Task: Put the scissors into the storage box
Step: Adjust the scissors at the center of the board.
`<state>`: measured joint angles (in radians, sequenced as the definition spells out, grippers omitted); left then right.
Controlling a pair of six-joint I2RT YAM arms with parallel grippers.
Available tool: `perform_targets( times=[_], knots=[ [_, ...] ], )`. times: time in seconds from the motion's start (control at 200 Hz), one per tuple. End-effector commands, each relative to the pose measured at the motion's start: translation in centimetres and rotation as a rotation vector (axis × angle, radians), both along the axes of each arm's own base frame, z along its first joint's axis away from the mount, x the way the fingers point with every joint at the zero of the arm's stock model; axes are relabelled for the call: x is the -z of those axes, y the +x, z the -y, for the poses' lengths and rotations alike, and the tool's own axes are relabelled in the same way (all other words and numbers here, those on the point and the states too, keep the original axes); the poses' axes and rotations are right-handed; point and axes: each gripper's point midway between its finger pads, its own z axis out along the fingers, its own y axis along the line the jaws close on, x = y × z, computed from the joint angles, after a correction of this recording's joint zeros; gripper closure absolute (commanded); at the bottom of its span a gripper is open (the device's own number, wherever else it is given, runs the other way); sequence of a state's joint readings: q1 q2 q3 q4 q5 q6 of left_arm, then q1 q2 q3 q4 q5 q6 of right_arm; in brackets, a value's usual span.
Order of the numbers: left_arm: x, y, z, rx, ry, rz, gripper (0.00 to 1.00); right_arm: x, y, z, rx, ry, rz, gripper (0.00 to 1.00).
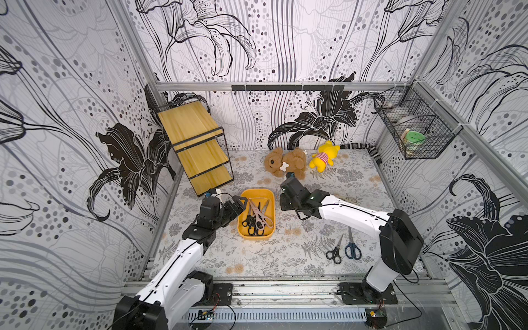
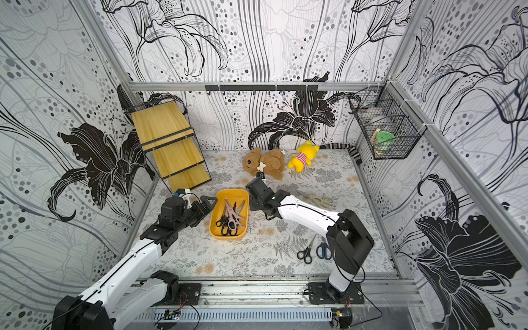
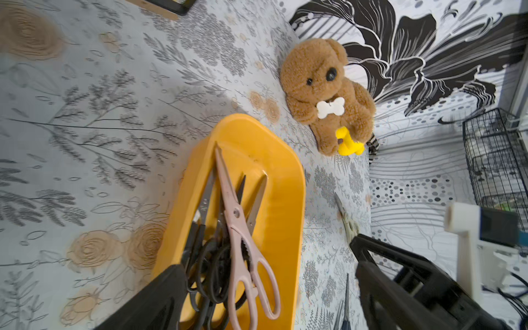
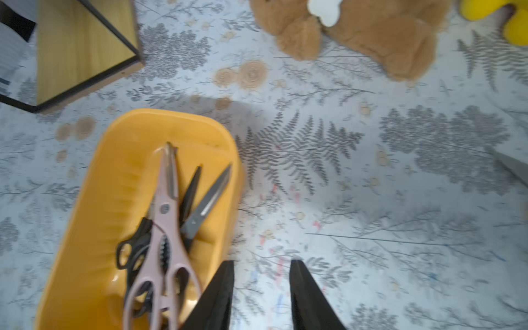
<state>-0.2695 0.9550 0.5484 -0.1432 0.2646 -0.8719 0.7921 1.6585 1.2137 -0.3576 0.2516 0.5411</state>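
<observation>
Shallow orange-yellow plastic storage box (image 1: 257,195) holds a heap of scissors, with a pinkish pair (image 1: 260,215) on top of black-handled ones. Left gripper (image 1: 239,205) gapes wide and empty at one long side of the box. Right gripper (image 4: 261,265) is just beside the opposite side, jaws parted, holding nothing. Likely between deliveries. Well apart from the box lie a small black-handled pair (image 1: 335,251), a dark blue pair (image 1: 352,247) and, seemingly, a cream pair (image 2: 317,200). Next move needs a flat pinch off the cloth. No legible writing.

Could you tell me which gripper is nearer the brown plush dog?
Right. The right gripper is beside the storage box, toward the dog; the left gripper is at its opposite rim.
</observation>
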Motion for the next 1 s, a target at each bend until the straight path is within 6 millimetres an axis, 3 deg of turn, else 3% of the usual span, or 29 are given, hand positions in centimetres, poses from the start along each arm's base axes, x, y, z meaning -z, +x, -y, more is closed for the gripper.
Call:
perform_targets(
  times=[0.0,0.27,0.41,0.706,0.996],
  knots=[
    [-1.5,0.6,1.5,0.039,0.054,0.044,0.03,-0.1,0.3,4.4,-0.012,-0.108,0.02,0.61],
    [-1.9,0.9,5.9,0.135,0.106,0.042,0.03,2.7,1.1,15.7,0.105,-0.139,-0.085,0.57],
    [-1.4,0.9,7.0,0.158,0.105,0.028,0.03,4.1,1.0,20.1,0.157,-0.108,-0.129,0.58],
    [-0.3,0.7,6.9,0.149,0.124,0.006,0.03,7.2,2.1,25.1,0.175,-0.088,-0.224,0.58],
    [0.2,0.5,6.7,0.139,0.118,-0.004,0.03,10.1,4.0,26.2,0.168,-0.141,-0.301,0.58]
  ],
)
